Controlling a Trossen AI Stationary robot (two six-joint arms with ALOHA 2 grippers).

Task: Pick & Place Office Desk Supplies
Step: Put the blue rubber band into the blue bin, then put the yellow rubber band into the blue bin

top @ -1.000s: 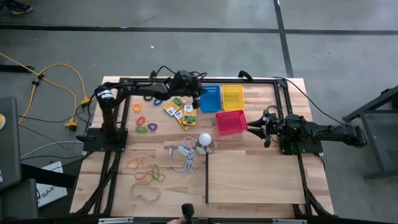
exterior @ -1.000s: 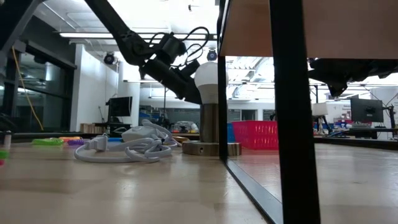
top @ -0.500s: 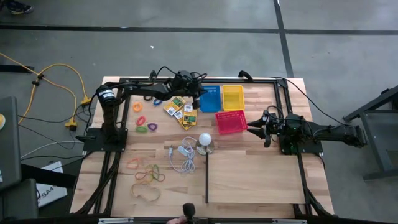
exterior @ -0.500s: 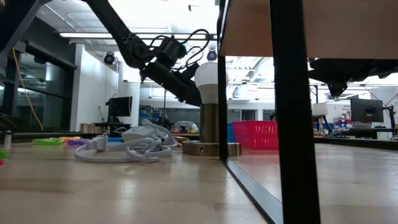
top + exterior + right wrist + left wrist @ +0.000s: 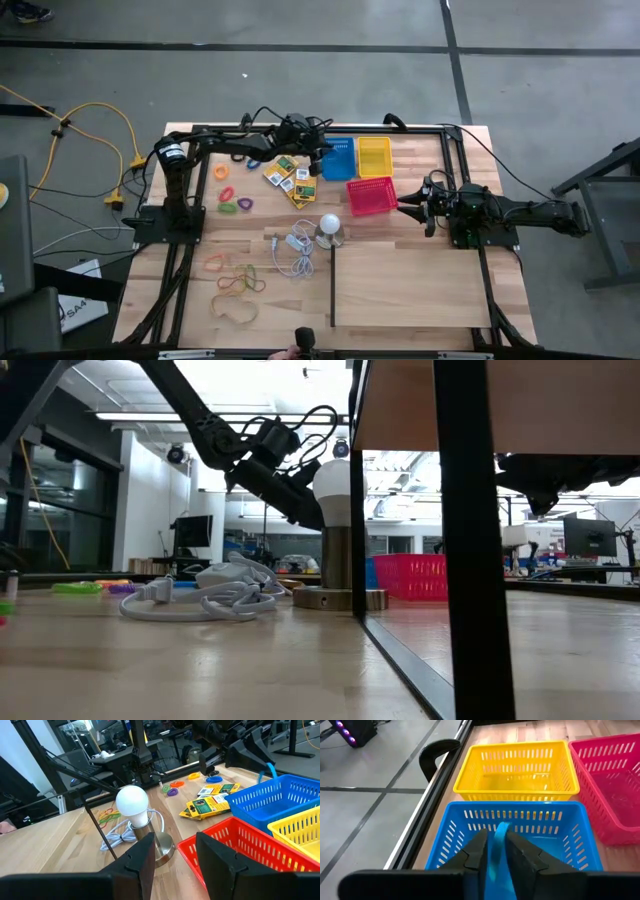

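My left gripper (image 5: pixel 495 837) hovers over the blue basket (image 5: pixel 520 806) at the table's far middle (image 5: pixel 337 158), shut on a small blue ring (image 5: pixel 501 832). The ring also shows in the right wrist view (image 5: pixel 271 770). Yellow-and-green packets (image 5: pixel 292 178) and coloured rings (image 5: pixel 232 192) lie on the table left of the baskets. Rubber bands (image 5: pixel 235 283) lie near the front left. My right gripper (image 5: pixel 172 845) waits open at the table's right (image 5: pixel 408 205), beside the red basket (image 5: pixel 370 195). My left gripper pinches the blue ring between its two fingers, which press on the ring's flat sides (image 5: pixel 498 851). The ring stands edge-on and sticks out past the fingertips. The fingers slant downward from the table's left. The ring hangs clear above the blue basket's inside.
A yellow basket (image 5: pixel 374 155) stands right of the blue one. A white bulb on a silvery base (image 5: pixel 329 226) and a coiled white cord (image 5: pixel 295 250) sit mid-table. A raised wooden board (image 5: pixel 410 285) covers the near right.
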